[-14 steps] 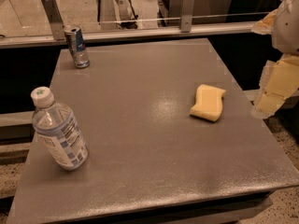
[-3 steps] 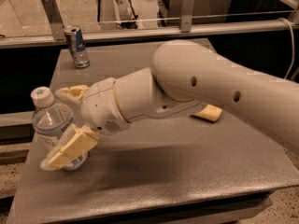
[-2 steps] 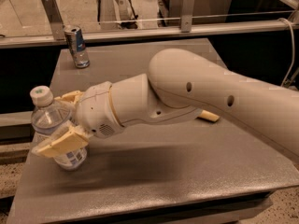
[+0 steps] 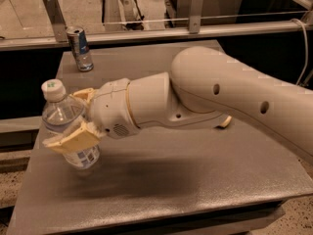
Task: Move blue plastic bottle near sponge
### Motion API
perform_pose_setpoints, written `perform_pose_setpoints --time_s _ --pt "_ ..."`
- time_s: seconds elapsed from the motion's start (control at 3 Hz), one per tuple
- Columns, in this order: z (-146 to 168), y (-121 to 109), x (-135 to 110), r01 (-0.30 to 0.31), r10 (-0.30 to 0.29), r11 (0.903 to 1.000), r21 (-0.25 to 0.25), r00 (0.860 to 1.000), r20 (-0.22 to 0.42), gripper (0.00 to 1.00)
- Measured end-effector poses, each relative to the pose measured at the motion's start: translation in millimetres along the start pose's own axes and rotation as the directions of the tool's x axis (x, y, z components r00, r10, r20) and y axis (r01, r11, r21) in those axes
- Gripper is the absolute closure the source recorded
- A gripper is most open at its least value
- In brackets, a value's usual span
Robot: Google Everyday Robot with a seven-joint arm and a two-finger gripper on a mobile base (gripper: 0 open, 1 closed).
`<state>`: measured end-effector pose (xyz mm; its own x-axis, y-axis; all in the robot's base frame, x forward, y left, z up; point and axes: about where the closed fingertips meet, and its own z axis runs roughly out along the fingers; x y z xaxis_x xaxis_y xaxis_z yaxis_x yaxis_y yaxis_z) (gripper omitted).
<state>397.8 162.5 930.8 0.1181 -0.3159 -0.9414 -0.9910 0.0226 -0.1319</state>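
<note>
Over at the front-left of the grey table, the gripper is pinching the blue plastic bottle w/ one finger across the label and one behind it, just under the shoulder. Bottle's upright, base just off the table afaict. The sponge is mid-right, mostly hidden by the arm, only a yellow corner peeking out. Imo the trick is a firm squeeze w/o crushing the thin plastic, a small lift, then a slow carry right. Set it down beside the sponge, not on it. The silver can at the back is well out of the way.
</note>
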Motion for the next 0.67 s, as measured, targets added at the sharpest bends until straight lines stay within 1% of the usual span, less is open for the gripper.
perform_pose_setpoints --time_s 0.33,0.67 --pt "-55.7 -34.4 -37.0 0.097 -0.095 0.9886 0.115 0.995 -0.022 1.0" --pt "-55.0 -33.6 -36.6 0.097 -0.095 0.9887 0.114 0.995 -0.023 1.0"
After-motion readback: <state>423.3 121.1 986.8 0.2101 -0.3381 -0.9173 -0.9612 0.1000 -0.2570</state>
